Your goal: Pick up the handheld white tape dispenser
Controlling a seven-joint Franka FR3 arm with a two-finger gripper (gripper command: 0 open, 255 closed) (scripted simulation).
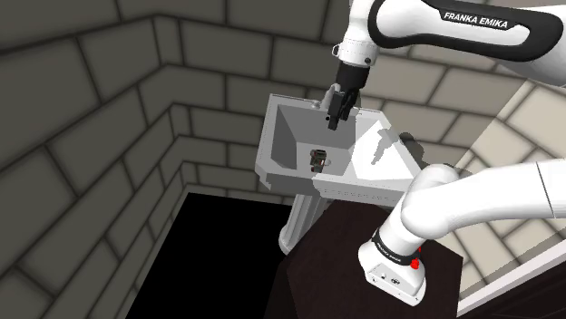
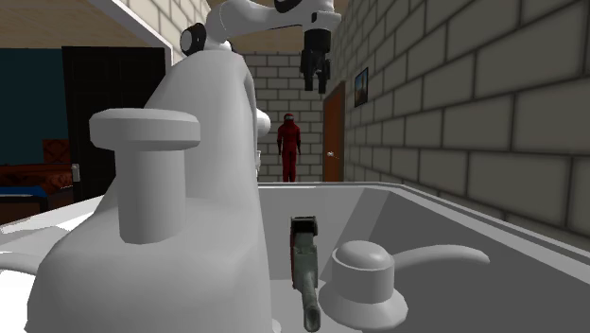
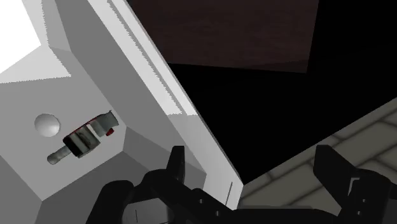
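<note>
The handheld tape dispenser (image 1: pixel 318 160) is a small grey-and-dark object with a short handle. It lies on the floor of the white sink basin (image 1: pixel 272 136). In the wrist view the dispenser (image 3: pixel 83 140) rests beside the round drain (image 3: pixel 48 125), with a spot of red at one end. My black gripper (image 1: pixel 337 113) hangs well above the basin's far side, pointing down, open and holding nothing. From the second exterior view the gripper (image 2: pixel 315 76) is high over the dispenser (image 2: pixel 304 260). In the wrist view the fingers (image 3: pixel 175 165) stand wide apart, only the right one out past the sink's rim (image 3: pixel 165 83).
The sink stands on a pedestal (image 1: pixel 299 227) against grey block walls. A large faucet (image 2: pixel 180 218) and a domed knob (image 2: pixel 364 274) stand close to the dispenser. The dark stand top (image 1: pixel 345 263) adjoins the sink, with a black area (image 1: pixel 218 263) below. A red figure (image 2: pixel 288 147) stands far off.
</note>
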